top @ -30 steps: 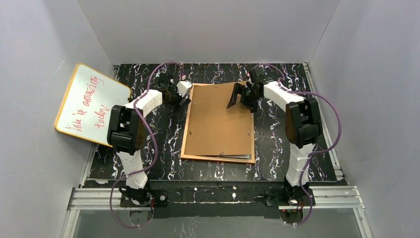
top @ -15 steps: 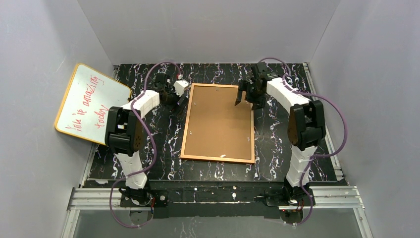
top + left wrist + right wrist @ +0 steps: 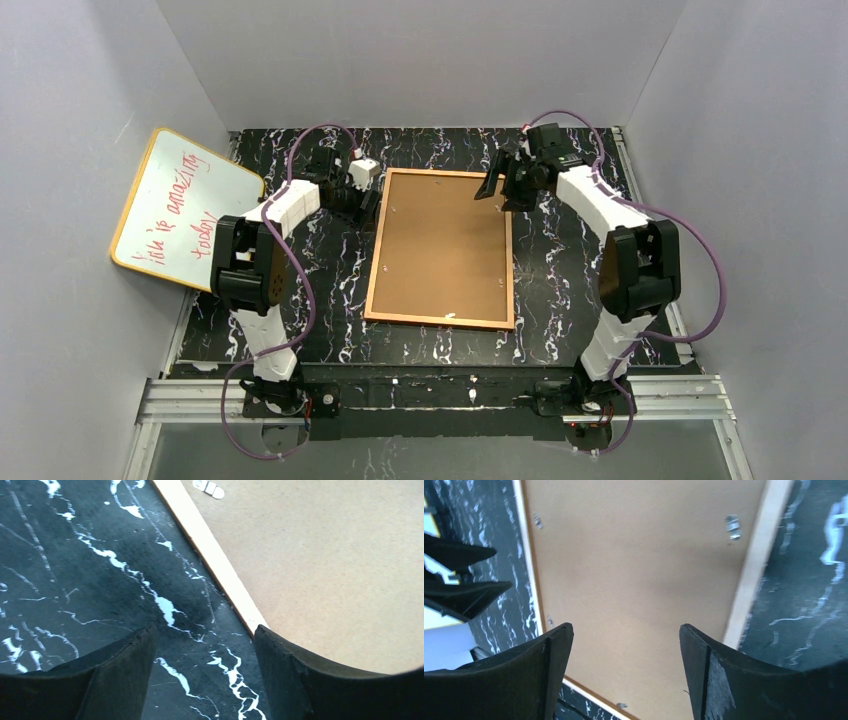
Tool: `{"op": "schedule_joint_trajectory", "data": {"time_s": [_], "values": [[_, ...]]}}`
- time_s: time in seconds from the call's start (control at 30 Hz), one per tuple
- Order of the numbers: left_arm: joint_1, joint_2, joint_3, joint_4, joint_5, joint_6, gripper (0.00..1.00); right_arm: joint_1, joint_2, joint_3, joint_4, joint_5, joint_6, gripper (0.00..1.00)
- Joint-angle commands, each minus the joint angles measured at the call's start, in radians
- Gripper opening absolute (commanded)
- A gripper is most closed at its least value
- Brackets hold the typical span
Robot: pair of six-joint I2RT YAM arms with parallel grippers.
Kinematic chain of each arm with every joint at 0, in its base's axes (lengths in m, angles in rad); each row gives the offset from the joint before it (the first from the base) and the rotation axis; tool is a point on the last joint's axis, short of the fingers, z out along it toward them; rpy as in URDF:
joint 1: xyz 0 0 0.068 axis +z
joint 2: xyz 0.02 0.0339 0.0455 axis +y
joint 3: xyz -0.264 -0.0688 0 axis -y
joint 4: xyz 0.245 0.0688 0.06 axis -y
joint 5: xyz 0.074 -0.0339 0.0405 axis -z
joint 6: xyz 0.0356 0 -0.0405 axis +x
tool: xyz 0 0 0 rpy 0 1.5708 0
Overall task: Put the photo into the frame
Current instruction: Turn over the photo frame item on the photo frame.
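Both pairs of jaws wide, empty; frame back-up, long axis near-to-far

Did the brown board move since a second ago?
Yes. The brown board was crooked over the frame; now it lies squarely inside, the orange border showing all around.

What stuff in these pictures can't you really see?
- The photo: in no view. The frame lies back up, so its brown back would cover anything inside.
- The metal clips: blurred in the right wrist view, mere specks in the top view.
- Most of the frame's edges: cut off by the borders of the left wrist view.
- The whiteboard and its red writing: too small and slanted in the top view to read surely.
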Motion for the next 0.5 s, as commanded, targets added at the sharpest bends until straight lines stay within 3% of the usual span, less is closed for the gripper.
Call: {"op": "schedule_joint_trajectory", "data": {"time_s": [0.0,0.2,0.33,0.47], "values": [[0.009,-0.034,-0.030,-0.058,0.118,-0.041,0.63,0.115,-0.120,-0.028,0.101,-0.019,0.035,0.81],[0.011,-0.008,-0.070,-0.134,0.179,0.015,0.42,0.306,-0.152,-0.165,0.276,-0.056,0.111,0.70],[0.015,0.025,-0.084,-0.154,0.201,0.026,0.27,0.408,-0.095,-0.162,0.352,-0.035,0.110,0.68],[0.019,0.039,-0.080,-0.155,0.236,0.015,0.24,0.454,-0.004,-0.118,0.373,-0.063,0.105,0.63]]}}
